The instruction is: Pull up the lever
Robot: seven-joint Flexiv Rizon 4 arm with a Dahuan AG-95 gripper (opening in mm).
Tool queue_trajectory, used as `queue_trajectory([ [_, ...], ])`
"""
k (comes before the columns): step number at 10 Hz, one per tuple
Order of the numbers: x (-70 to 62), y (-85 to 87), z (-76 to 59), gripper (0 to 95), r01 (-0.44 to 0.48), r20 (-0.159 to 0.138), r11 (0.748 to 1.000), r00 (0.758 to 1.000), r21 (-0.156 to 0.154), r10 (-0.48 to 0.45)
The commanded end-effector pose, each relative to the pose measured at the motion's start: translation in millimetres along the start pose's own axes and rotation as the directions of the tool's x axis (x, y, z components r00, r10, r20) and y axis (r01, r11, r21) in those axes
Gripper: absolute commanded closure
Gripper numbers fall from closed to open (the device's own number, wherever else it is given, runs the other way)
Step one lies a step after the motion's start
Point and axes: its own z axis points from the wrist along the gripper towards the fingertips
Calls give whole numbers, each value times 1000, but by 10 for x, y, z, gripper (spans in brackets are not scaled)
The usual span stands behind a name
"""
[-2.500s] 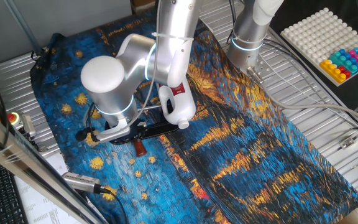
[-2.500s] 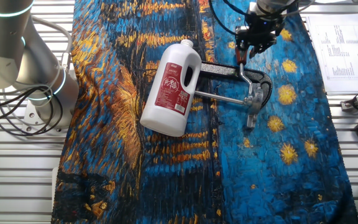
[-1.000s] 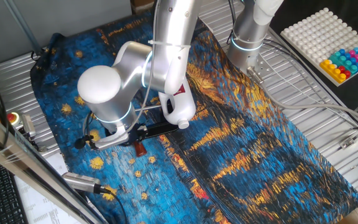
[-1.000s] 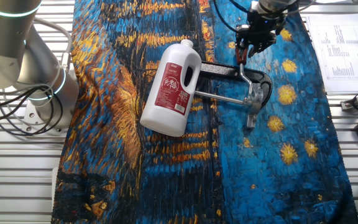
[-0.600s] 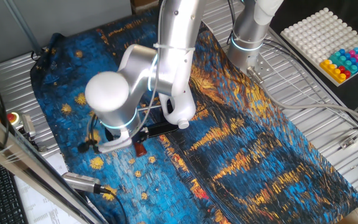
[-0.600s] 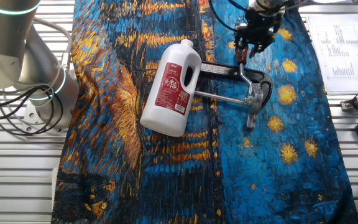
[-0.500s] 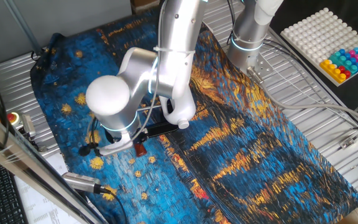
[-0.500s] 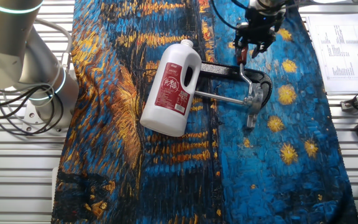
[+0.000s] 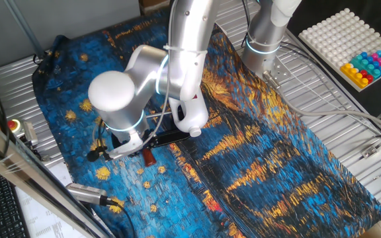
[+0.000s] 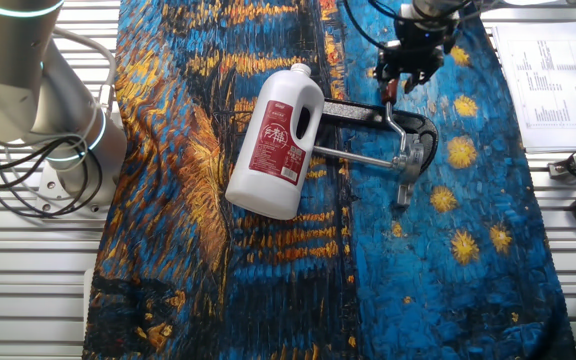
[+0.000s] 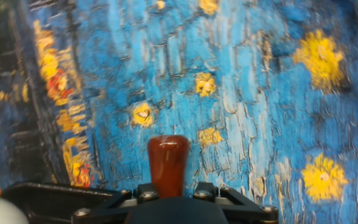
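The lever is a slim silver rod with a reddish-brown knob, hinged to a black fixture on the blue painted cloth. It lies low, pointing toward the far edge of the cloth. My gripper sits over the knob end, its fingers partly open on either side of the knob. In the hand view the knob sticks out from between the black finger blocks of the gripper. In one fixed view the knob shows just below my wrist, which hides the fingers.
A white jug with a red label lies on its side left of the fixture, touching it. A plain silver crossbar runs from the jug to the hinge. Papers and a tray of coloured pegs lie off the cloth.
My wrist has turned a little and the gripper has shifted slightly at the knob. The lever and the jug stay where they were.
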Motion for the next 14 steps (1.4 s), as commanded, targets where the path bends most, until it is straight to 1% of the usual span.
queue_trajectory([
  [1,1,39,39,570,-20,-6,1000,1000,7,20],
  [4,-53,48,100,570,-34,-13,999,999,11,34],
  [5,-90,48,127,570,-41,-14,999,999,13,41],
  [7,-82,43,158,570,-43,-24,999,999,14,43],
  [9,-73,40,186,570,-63,-18,998,998,15,63],
  [14,-68,46,195,570,-92,-20,996,996,15,93],
])
